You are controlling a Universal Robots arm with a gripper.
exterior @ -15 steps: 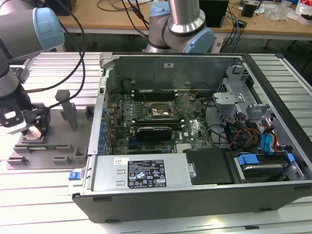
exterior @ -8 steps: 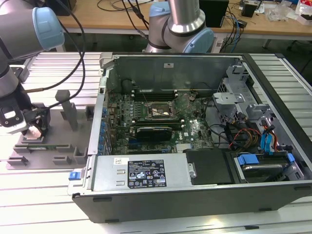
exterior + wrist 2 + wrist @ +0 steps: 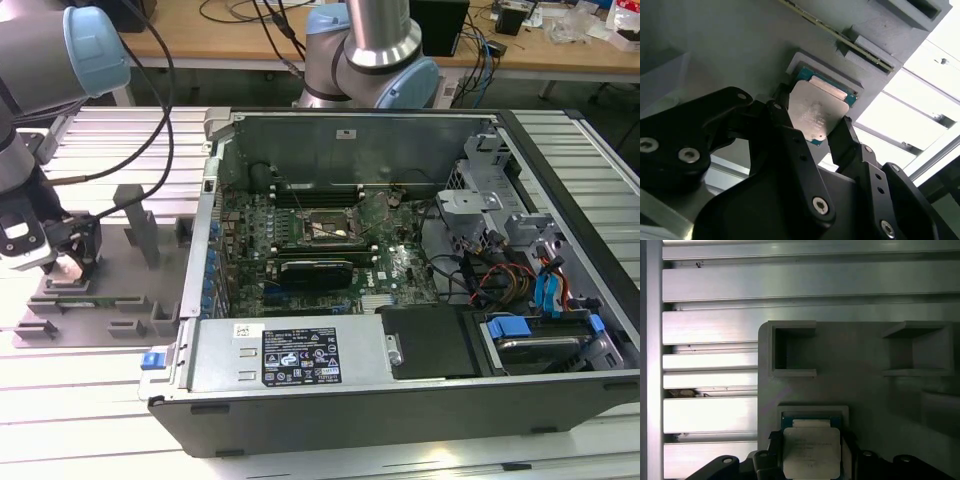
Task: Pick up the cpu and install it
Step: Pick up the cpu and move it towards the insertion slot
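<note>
Arm on exterior view's left, gripper (image 3: pixel 72 262) down low over grey holder (image 3: pixel 95 302) on slatted table (image 3: pixel 90 410). Holder sits just beside open PC case (image 3: pixel 350 135), on its left in the exterior view.

Both wrist views: cpu (image 3: pixel 816 107) (image 3: pixel 811 450) lies flat in a shallow framed recess of holder (image 3: pixel 740 45) (image 3: pixel 855 350), silver lid up, green rim showing at the far edge. Not lifted; looks seated in the recess.

Gripper (image 3: pixel 812 124) (image 3: pixel 811 457) narrow, black fingers (image 3: pixel 781 117) one each side of cpu and tight vs its two opposite edges, so closed on the cpu as far as I can see. Other finger (image 3: pixel 844 136) overlaps the cpu's near corner.

Inside case: green board (image 3: pixel 400 265) w/ dark square socket (image 3: pixel 325 230) mid-board, well apart from gripper. Two open box-shaped pockets on holder beyond the cpu in first wrist view.
</note>
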